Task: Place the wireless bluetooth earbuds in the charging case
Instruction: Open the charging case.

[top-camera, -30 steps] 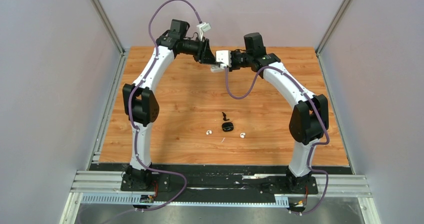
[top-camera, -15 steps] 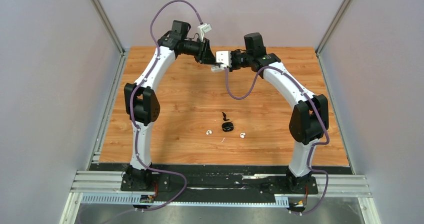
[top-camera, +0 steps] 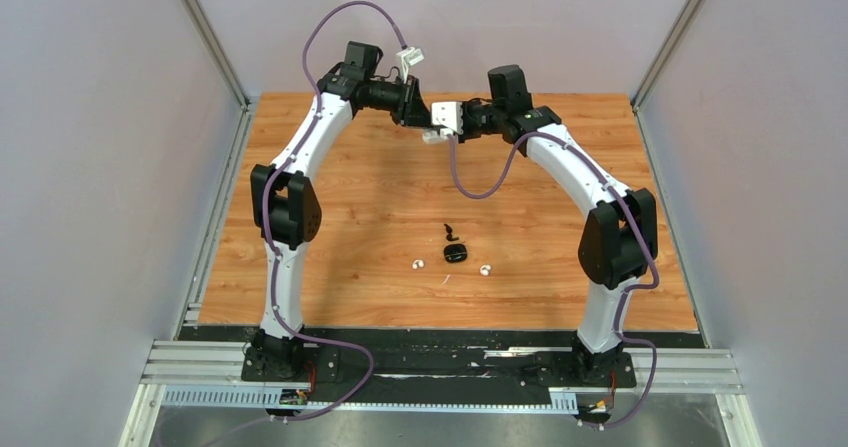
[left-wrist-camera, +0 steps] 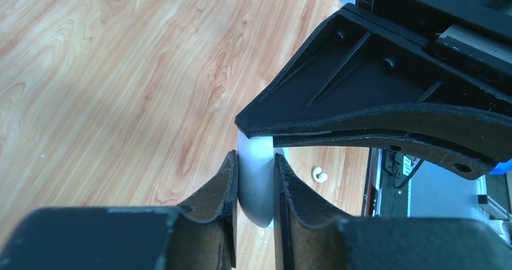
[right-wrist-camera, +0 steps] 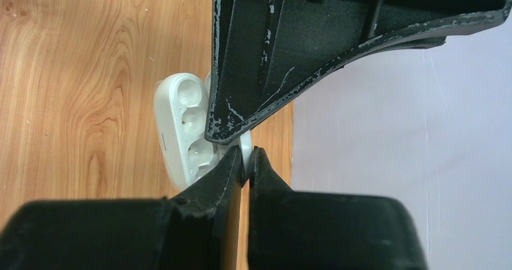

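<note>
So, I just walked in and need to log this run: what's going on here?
High over the far end of the table, the right gripper pinches what looks like the lid of a white charging case, and the left gripper clamps its rounded body. The case is open, its wells empty. A white earbud, a second white earbud and a black earbud lie on the wood beside a black case.

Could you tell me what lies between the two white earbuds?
In the top view, a small black case lies between the left white earbud and the right white earbud.
</note>
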### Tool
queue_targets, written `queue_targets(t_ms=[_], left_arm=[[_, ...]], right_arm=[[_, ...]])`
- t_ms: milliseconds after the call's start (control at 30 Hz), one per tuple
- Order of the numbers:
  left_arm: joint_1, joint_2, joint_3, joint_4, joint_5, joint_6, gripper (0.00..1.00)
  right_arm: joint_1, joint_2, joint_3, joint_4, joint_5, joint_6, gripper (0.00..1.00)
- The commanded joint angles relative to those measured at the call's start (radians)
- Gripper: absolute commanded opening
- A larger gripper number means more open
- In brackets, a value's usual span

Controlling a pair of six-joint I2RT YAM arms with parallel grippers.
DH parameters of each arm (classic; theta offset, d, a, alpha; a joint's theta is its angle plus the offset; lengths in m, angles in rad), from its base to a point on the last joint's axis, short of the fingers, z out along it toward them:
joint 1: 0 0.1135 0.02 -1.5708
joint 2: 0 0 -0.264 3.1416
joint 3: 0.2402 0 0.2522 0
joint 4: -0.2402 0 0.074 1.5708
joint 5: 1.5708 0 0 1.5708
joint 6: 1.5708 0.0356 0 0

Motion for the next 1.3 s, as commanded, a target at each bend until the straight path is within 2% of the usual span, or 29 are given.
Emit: queue_targets(t_ms=[0,33,200,233,400,567,633,700,800,1000,1267], left_arm=[[0.007,0.004,0.043,0.058,0.051,-0.018,0.20],[0.007,0.003,0.042,0.063,0.059,-0.019,0.14],[0.010,-0.016,0.008,0.139,0.081,-0.040,0.03],[0.010,-0.028,-0.010,0.152,0.080,-0.041,0.00],[0.010,-0.093,-0.104,0.267,0.057,-0.042,0.00],[0.012,-0.137,-0.166,0.297,0.019,0.019,0.00],[0.012,-0.155,-0.187,0.307,0.000,0.050,0.00],[0.012,-0.175,-0.218,0.339,-0.006,0.059,0.00],[0.012,-0.205,-0.249,0.374,0.005,0.070,0.00],[0.012,-0.252,-0.315,0.420,0.072,0.113,0.00],[0.009,-0.269,-0.343,0.425,0.131,0.129,0.00]], right_arm=[[0.007,-0.049,0.012,0.004,-0.020,-0.007,0.00],[0.007,-0.049,0.012,0.004,-0.019,-0.001,0.00],[0.006,-0.045,0.021,0.014,-0.008,0.082,0.01],[0.006,-0.044,0.027,0.021,0.002,0.113,0.05],[-0.017,-0.037,0.095,0.026,0.022,0.304,0.20],[-0.090,-0.064,0.158,0.026,-0.067,0.569,0.33],[-0.121,-0.074,0.170,0.030,-0.124,0.710,0.43],[-0.138,-0.085,0.143,0.036,-0.164,0.827,0.51],[-0.140,-0.104,0.055,0.056,-0.189,0.896,0.59],[-0.138,-0.066,0.008,0.109,-0.241,1.003,0.66],[-0.121,0.033,0.110,0.114,-0.280,1.021,0.66]])
